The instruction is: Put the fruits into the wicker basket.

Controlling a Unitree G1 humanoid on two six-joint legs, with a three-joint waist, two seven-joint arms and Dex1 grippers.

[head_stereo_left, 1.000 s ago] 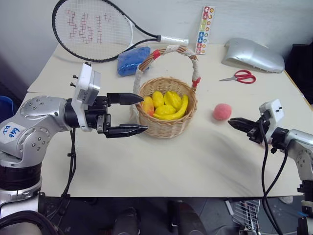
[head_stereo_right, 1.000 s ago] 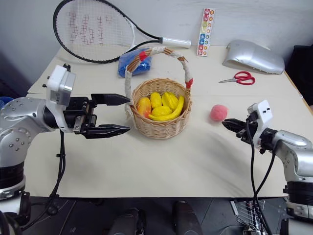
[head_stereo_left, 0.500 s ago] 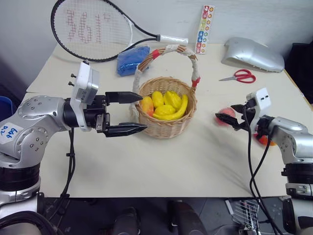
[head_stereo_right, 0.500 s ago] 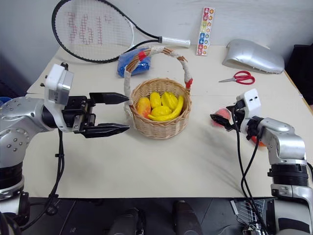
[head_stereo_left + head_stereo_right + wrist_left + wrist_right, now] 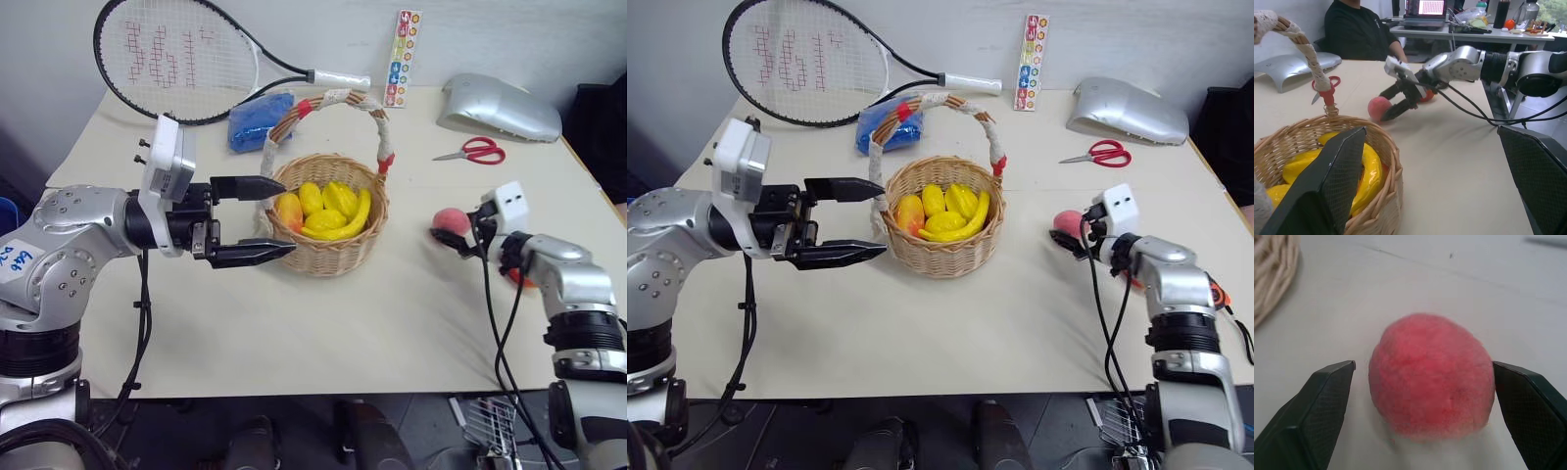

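Note:
The wicker basket stands mid-table holding a yellow banana, other yellow fruits and a small red-and-yellow fruit. A pink peach lies on the table to its right. My right gripper is open, with one finger on each side of the peach and a gap showing on one side. My left gripper is open and level, its tips at the basket's left rim, and holds nothing. The left wrist view shows the right gripper against the peach.
At the back lie a tennis racket, a blue bag, a sticker strip, red scissors and a silver cover. An orange object sits behind my right forearm. A person in black sits beyond the table.
My right gripper went from shut to open and moved forward, so its fingers now flank the peach. The left arm and basket have stayed put.

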